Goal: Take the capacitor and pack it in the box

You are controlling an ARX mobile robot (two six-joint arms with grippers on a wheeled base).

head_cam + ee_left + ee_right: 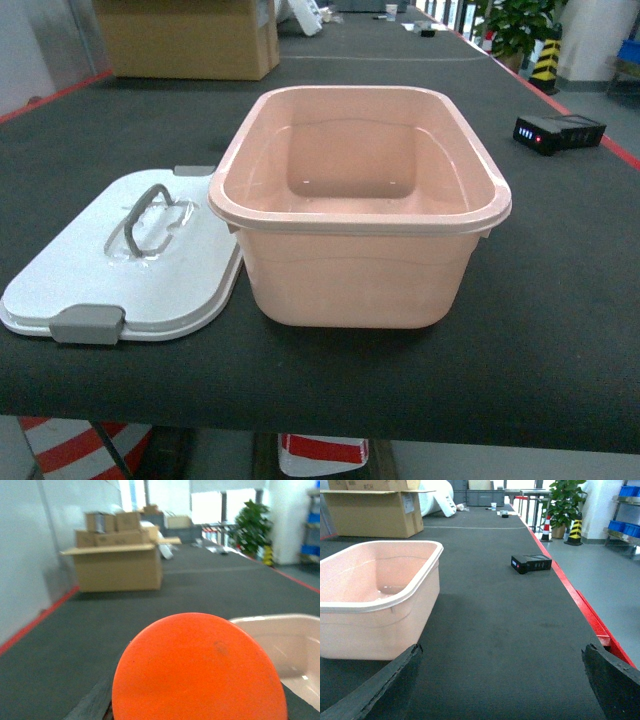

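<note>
Right hand [502, 682] has dark, rough-textured fingers [380, 685].

Open tub on a dark mat, lid lying beside it

The pink box [360, 215] is standing uncovered with its mouth facing up, nothing sitting above the rim. Its white lid [130, 260] is lying flat, touching the box's left wall and taking up the mat [560, 290] there. Bare mat is stretching to the right as far as a black battery pack [558, 132], well apart. A cardboard carton [190, 38] is sitting far behind. An orange cylinder [200, 672] is filling the left wrist camera's foreground.
</note>
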